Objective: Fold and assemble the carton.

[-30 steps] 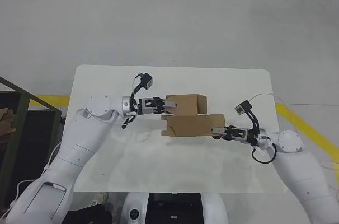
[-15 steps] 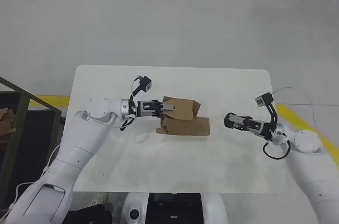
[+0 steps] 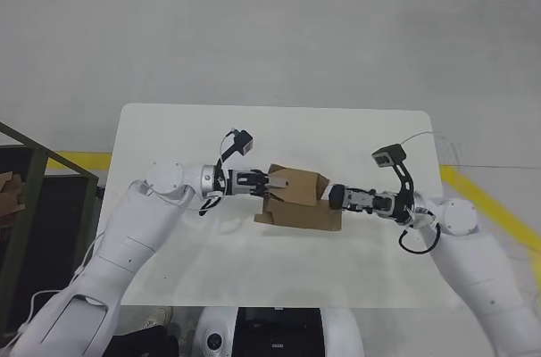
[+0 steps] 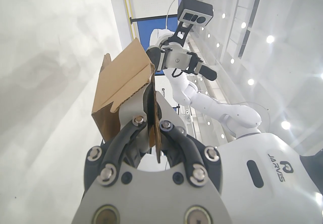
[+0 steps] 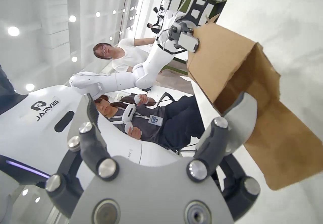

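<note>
Carton [image 3: 297,198]: edge clamped in left gripper [image 3: 273,181]; right gripper [image 3: 333,196] spread.

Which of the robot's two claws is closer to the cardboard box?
Left: the left gripper clamps a flap of the carton. The right gripper sits open at the opposite end.

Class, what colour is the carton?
Plain brown cardboard with no pattern. The carton shows best in the right wrist view.
</note>
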`<action>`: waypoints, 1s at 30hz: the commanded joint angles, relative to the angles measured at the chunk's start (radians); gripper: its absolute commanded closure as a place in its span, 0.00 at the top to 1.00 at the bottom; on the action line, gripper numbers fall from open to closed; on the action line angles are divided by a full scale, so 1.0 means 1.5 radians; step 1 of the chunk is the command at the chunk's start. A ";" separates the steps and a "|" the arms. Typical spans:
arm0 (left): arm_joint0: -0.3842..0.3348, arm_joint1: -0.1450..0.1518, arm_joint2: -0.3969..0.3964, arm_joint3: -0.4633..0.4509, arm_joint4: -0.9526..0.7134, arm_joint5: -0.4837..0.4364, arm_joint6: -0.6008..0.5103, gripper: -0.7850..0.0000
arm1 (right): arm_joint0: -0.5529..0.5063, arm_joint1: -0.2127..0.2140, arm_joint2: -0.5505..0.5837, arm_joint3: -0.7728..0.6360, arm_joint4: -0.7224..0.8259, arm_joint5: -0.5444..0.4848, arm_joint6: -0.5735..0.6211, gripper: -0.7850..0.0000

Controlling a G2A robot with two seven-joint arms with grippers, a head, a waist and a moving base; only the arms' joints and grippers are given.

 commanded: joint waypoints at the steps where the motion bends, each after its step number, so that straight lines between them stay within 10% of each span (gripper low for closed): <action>1: -0.002 -0.001 0.003 0.001 -0.005 -0.001 -0.004 0.00 | 0.007 -0.004 -0.012 0.010 0.012 -0.003 -0.003 1.00; 12: -0.014 -0.007 0.017 0.003 -0.023 -0.016 -0.018 0.00 | 0.025 -0.018 -0.053 0.047 0.047 -0.007 -0.006 0.97; 19: -0.020 -0.010 0.025 0.010 -0.026 -0.021 -0.022 0.00 | 0.041 -0.031 -0.082 0.072 0.079 -0.003 -0.002 0.49; 30: -0.022 -0.009 0.024 0.012 -0.022 -0.013 -0.036 0.00 | 0.073 -0.041 -0.104 0.112 0.018 -0.001 -0.001 0.23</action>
